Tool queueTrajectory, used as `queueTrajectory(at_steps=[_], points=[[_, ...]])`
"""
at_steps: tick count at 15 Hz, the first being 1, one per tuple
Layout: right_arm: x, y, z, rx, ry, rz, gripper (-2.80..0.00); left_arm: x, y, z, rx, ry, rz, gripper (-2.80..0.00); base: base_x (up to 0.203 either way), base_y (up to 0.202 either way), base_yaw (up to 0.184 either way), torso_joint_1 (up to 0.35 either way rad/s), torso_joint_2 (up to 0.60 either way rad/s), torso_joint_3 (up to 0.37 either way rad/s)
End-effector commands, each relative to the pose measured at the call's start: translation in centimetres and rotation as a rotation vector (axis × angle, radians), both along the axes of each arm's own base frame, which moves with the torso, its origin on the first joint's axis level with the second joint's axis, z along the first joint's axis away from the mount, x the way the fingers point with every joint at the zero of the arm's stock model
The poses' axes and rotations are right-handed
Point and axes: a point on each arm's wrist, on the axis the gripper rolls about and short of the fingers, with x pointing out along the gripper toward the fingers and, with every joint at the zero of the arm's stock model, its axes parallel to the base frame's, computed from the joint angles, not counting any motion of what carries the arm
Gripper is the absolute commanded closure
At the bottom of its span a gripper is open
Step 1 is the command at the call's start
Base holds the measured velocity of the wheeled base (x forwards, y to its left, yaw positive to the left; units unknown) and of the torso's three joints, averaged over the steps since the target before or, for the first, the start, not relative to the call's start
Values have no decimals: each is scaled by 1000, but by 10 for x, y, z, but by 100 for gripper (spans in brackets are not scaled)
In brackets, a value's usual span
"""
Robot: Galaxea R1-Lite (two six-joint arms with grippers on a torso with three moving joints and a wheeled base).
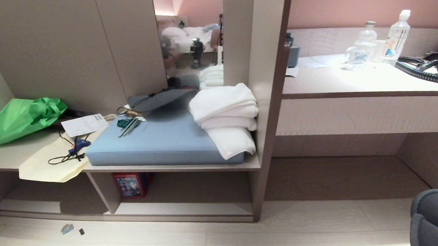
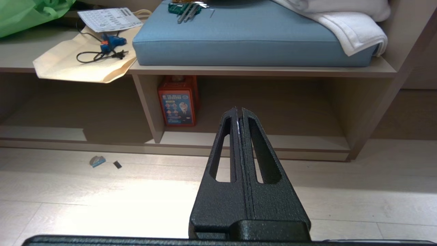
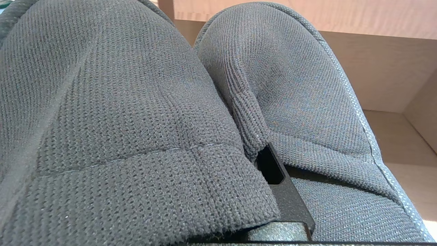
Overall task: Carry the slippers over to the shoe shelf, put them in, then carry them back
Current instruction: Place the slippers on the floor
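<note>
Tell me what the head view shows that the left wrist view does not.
Only the head view shows the slippers at its lower right edge, the desk counter with two bottles, and the mirror. Only the left wrist view shows the left hand, shut and empty. Both show the shoe shelf, blue cushion, white towels and red box.

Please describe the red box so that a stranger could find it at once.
Look at the low shelf under the blue cushion. The red box stands upright at the back, right of the slanted divider. It is the only thing in that low space, and the only red one.
</note>
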Motion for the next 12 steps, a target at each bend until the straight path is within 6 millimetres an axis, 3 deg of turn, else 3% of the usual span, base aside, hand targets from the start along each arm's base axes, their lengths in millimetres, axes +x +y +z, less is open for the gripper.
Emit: queueTrajectory(at_steps=[1,12], points=[[0,0,0,-2,1,1,0,0,0,0,0,1,1,0,0,0,0,0,0,0],[0,0,0,-7,1,2,0,0,0,0,0,1,-1,0,0,2,-14,0,0,1]])
